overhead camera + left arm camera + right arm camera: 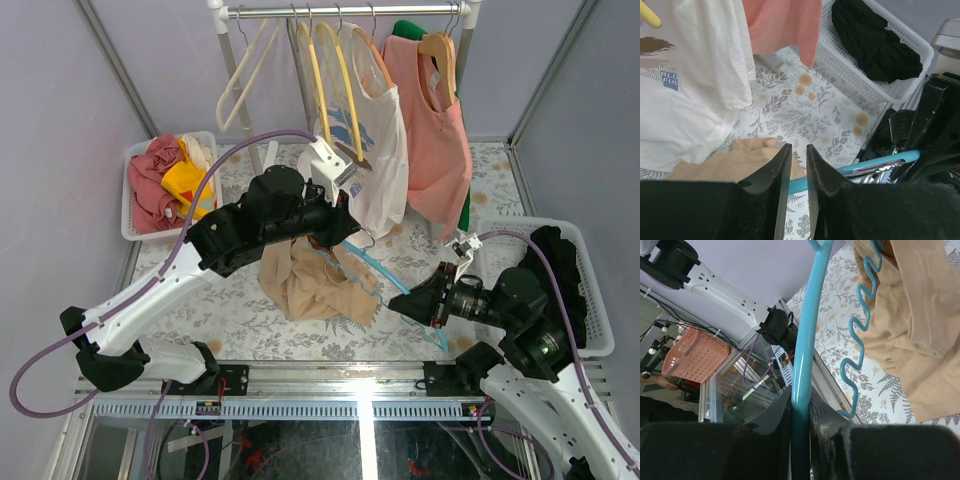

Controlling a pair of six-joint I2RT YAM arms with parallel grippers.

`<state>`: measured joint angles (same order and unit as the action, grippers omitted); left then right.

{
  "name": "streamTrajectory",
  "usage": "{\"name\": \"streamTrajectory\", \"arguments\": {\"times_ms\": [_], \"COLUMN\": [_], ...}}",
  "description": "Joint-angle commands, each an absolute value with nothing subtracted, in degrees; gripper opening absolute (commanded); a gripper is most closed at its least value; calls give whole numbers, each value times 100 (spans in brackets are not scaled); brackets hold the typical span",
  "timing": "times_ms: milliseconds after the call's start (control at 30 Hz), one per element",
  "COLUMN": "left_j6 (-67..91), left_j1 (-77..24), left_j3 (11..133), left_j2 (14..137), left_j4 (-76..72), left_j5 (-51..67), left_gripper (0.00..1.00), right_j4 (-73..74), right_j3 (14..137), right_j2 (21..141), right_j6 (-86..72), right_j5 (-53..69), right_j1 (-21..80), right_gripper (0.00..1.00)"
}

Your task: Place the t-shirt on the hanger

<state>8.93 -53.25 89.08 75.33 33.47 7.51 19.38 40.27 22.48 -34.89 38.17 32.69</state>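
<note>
The tan t-shirt [310, 285] lies bunched at the table's middle, right below my left gripper [325, 240]. In the left wrist view the jaws [798, 146] stand a narrow gap apart with nothing between them; the t-shirt [735, 160] lies just beyond the left finger. My right gripper [395, 300] is shut on one arm of the light-blue hanger [378, 268] and holds it towards the shirt. In the right wrist view the jaws [800, 392] clamp the hanger [810, 315], and the t-shirt [910, 315] lies well below its wavy bar. The hanger also shows in the left wrist view [875, 162].
A clothes rack at the back holds yellow and cream hangers, a white printed shirt [375, 160] and a salmon-pink top [435, 130]. A white basket [135, 225] of clothes stands at the left. Another white basket [600, 330] with a black garment [875, 40] stands at the right.
</note>
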Motion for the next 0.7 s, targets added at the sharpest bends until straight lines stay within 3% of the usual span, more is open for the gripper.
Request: {"name": "streamTrajectory", "arguments": {"times_ms": [0, 267, 667], "left_j6": [747, 962, 1836], "left_j1": [-5357, -5353, -5353], "left_j3": [9006, 8824, 7906], "left_j2": [7430, 6983, 6095], "left_j4": [3400, 3668, 4320], "left_j5": [551, -375, -1952], "left_gripper": [18, 26, 34], "right_j4": [1203, 772, 1108], "right_j3": [3745, 3145, 3182], "right_j2": [1998, 1678, 1152], "right_j6": [-3698, -3942, -3788], "right_j5": [3555, 3450, 3269], "right_j1": [3279, 3282, 3280], "right_gripper": [0, 0, 0]}}
